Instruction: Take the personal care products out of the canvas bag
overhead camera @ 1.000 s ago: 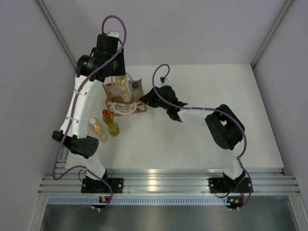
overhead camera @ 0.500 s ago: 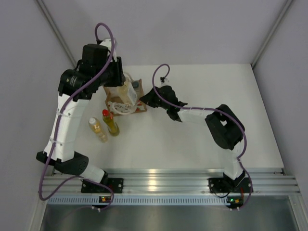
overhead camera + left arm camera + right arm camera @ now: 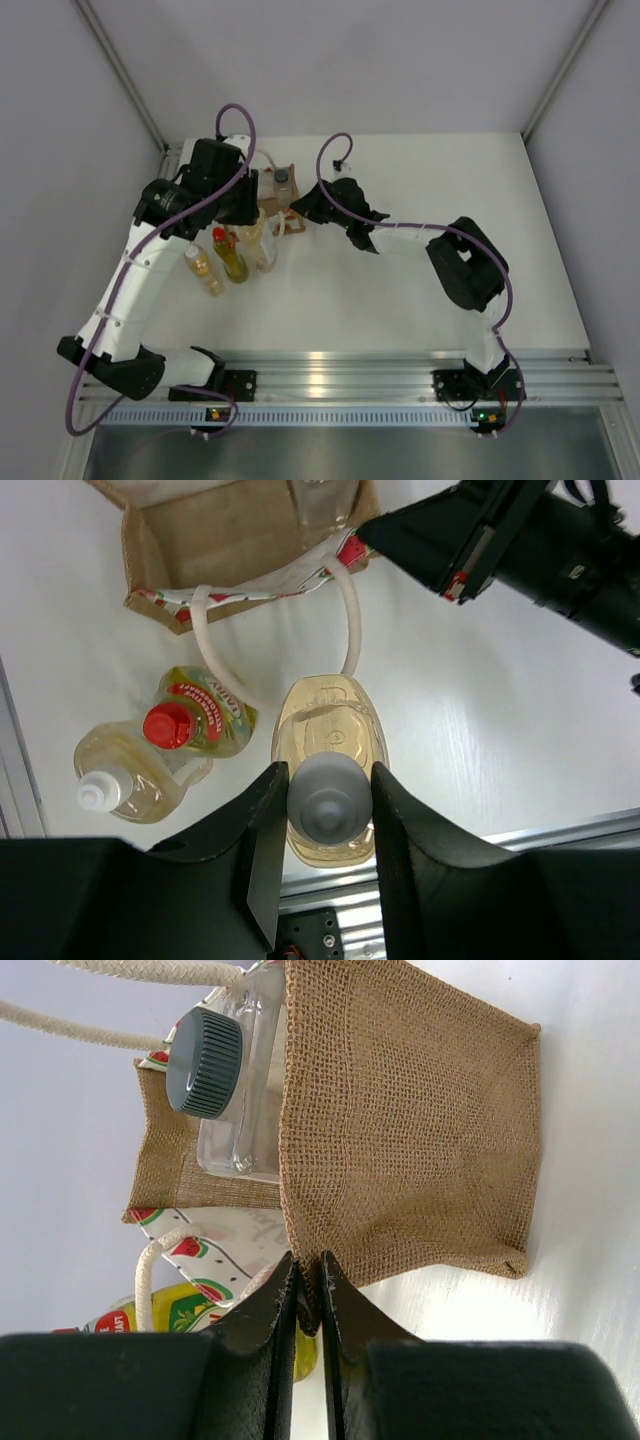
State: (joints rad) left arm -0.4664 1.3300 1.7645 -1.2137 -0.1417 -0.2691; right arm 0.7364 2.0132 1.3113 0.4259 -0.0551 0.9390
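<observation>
The left tool (image 3: pixel 328 785) grips an amber bottle (image 3: pixel 330 725) by its cap. The bottle is outside the bag (image 3: pixel 235 540), just beside the green bottle (image 3: pixel 205 710) and the second amber bottle (image 3: pixel 135 775), which stand on the tabletop (image 3: pixel 480 730). A rope handle (image 3: pixel 352 620) loops against the held bottle. The right tool (image 3: pixel 308 1278) pinches the bag's rim, and the clear bottle (image 3: pixel 240 1100) sits inside.

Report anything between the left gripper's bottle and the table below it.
The white rope handle of the canvas bag loops behind the amber bottle in the left gripper, on the table side; contact unclear. The yellow-green bottle stands beside, not under.
</observation>
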